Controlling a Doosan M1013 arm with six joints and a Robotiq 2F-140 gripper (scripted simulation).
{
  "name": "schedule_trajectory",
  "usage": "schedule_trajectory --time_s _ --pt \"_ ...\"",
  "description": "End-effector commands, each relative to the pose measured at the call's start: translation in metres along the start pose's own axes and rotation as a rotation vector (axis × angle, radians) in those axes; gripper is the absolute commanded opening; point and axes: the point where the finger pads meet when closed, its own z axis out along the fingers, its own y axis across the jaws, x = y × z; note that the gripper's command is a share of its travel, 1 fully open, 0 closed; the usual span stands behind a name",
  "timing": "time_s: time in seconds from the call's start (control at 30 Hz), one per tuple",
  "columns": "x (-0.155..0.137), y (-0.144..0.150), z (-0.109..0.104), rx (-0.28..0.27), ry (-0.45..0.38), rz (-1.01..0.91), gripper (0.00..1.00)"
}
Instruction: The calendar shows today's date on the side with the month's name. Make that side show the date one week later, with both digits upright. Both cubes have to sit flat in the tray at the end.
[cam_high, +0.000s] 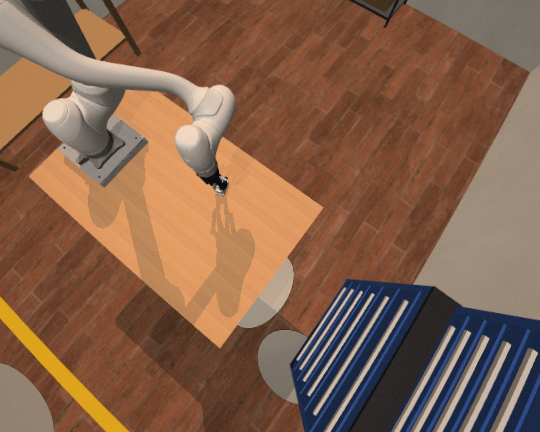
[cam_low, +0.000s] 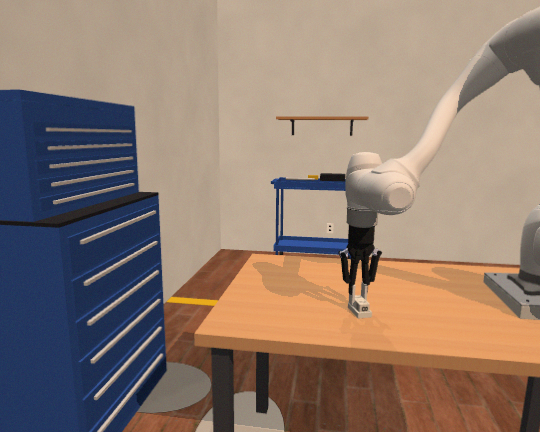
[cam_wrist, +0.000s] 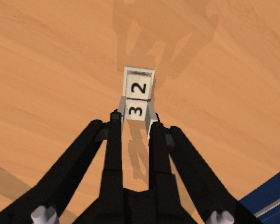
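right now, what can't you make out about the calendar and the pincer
- Month's name side: wrist view shows only tops of 3 cube and 2 cube.
- Calendar, top view: tiny, half under the pincer.
- Its front digits, exterior view: too small.
- Whether the pincer touches the 3 cube: unclear, wrist view.

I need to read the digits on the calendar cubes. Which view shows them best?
The wrist view: the two cubes face the camera, their top faces reading 2 and 3, with the gripper straddling the nearer one. The exterior view shows only a small pale block; the top view shows a speck.
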Motion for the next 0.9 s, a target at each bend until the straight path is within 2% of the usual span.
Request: schedule_trajectory --time_s 0.0,0.2,0.47,0.53,0.7,0.87 --pt "0.0 0.0 0.0 0.0 0.0 0.0 0.25" --pt "0.0 0.0 -0.019 0.0 0.0 0.0 0.25" --pt "0.0 0.0 -0.077 0.0 0.0 0.0 0.25" --pt "0.0 0.0 -0.077 0.0 0.0 0.0 0.25" --pt "0.0 0.0 -0.098 0.0 0.0 0.0 0.25" --pt "0.0 0.0 -0.1 0.0 0.0 0.0 0.25"
